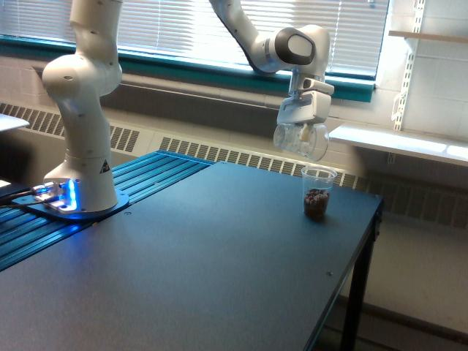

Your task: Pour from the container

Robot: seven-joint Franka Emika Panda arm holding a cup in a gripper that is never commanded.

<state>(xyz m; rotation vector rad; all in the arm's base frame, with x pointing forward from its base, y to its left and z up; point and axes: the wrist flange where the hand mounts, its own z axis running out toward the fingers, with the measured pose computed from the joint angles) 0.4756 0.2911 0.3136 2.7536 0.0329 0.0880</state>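
Window blinds (190, 25) run across the back of the room above a teal sill, with a slatted radiator cover (241, 157) along the wall below them and white wall shelves (409, 142) at the exterior view's right. Filling most of the foreground is the dark counter (205, 256), bare over nearly all of its top. On a ribbed blue strip at the exterior view's left stands the white base of the arm (80, 110), with a blue light glowing at its foot; the arm rises out of the top of the frame and comes back down toward the far right corner of the counter.

At its wrist the end effector (301, 130) points sideways and is pinched on the container (300, 140), a wide, rounded clear cup held in the air, tilted onto its side with its mouth toward the exterior view's right. The container looks see-through and close to empty; any remnant inside is too small to make out.

Just below and slightly to the right of it, apart from it, a narrower clear cup (317, 192) stands upright on the counter near the far right edge, with a small heap of brown pieces (316, 205) filling its lower part.
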